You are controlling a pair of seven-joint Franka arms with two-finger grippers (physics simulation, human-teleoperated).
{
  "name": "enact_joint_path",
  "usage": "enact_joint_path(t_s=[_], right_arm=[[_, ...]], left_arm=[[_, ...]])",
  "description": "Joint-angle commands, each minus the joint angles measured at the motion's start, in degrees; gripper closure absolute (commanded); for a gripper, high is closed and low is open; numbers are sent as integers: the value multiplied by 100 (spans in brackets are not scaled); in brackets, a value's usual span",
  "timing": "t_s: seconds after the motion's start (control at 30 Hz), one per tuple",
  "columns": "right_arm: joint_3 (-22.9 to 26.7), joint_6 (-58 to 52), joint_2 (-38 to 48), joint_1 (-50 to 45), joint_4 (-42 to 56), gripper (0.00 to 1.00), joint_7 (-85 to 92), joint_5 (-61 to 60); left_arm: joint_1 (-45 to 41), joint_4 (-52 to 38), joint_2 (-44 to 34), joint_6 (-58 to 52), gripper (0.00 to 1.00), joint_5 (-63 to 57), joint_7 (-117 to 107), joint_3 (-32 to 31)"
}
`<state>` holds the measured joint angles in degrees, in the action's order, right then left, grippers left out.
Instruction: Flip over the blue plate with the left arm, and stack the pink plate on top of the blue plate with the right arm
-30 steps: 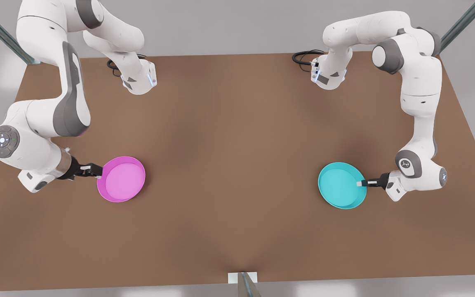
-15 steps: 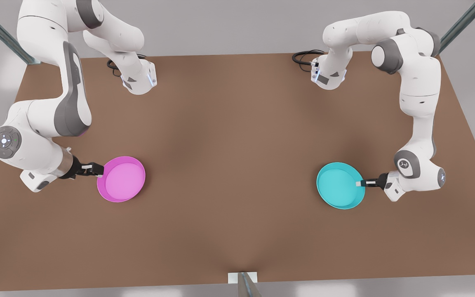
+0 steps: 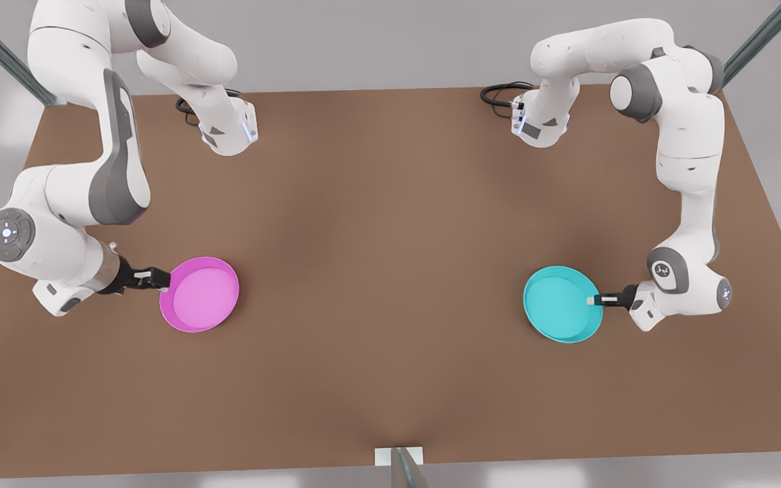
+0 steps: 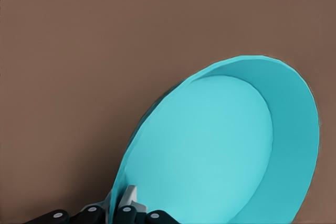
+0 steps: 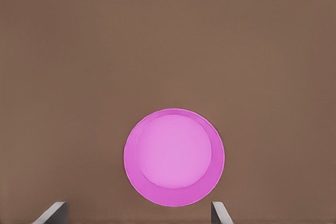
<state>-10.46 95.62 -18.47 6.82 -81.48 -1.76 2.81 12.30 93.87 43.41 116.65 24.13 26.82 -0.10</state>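
Front view with two wrist views. The left gripper (image 3: 594,300) stands at the front view's right, its fingers (image 4: 127,199) closed on the near rim of the blue plate (image 3: 560,303), one pad inside the dish and the other beneath it. In the left wrist view the plate rises obliquely away from the fingertips, hollow side still facing up, its far edge apparently clear of the brown table (image 3: 390,271), though contact there cannot be confirmed. Compared with half a second ago the blue plate has drifted slightly toward the gripper, after an equally small shift the other way; the grasp is therefore live and the flip is in its opening lift, not yet turned. The right gripper (image 3: 153,277) waits just beside the rim of the pink plate (image 3: 199,293), fingers (image 5: 50,214) spread wide with the plate lying flat ahead of them and between their lines; its pose matches the earlier frame, so stacking has not begun
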Motion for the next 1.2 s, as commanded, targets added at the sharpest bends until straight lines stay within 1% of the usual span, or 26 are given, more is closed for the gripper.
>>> enact_joint_path(t_s=[0.0,0.43,0.57,0.63,0.77,0.83,0.87,0.93,1.0,1.07,1.1,1.13,1.17], right_arm=[[0,0,-8,-5,0,0,0,0],[-9,-9,-25,13,0,0,0,0],[0,-18,-25,-5,0,0,0,0],[0,-18,-25,-13,0,0,0,0],[0,-26,-25,13,0,0,0,0],[0,-18,-25,4,0,0,0,0],[0,-18,-34,-22,0,0,0,0],[0,-18,-34,-22,0,0,0,0],[0,-18,-34,-31,0,0,0,0],[0,-26,-34,-31,0,0,0,0],[-9,-26,-34,-22,0,0,0,0],[-9,-26,-34,-22,0,0,0,0],[0,-26,-34,-31,0,0,0,0]], left_arm=[[0,0,1,-20,76,417,25,1],[-9,-88,-272,-108,76,-5,-195,1],[-26,-474,-281,-643,76,-769,-414,1],[-17,-861,-281,-1179,76,-1516,-801,-157],[-26,-1336,-281,-1900,76,-2676,-1548,-605],[-17,-1538,-272,-2243,76,-3511,-1996,-1114],[-17,-1634,-272,-2401,77,-3679,-2198,-1229],[-26,-1670,-272,-2489,77,-3810,-2251,-1343],[-26,-1687,-272,-2762,77,-4557,-2726,-1932],[-35,-1688,-281,-2929,77,-4927,-2893,-2134],[-430,-1854,-281,-3095,77,-5269,-2928,-2161],[-694,-1960,-281,-3430,77,-5603,-3104,-2161],[-922,-1969,-272,-3491,77,-5814,-3113,-2152]])
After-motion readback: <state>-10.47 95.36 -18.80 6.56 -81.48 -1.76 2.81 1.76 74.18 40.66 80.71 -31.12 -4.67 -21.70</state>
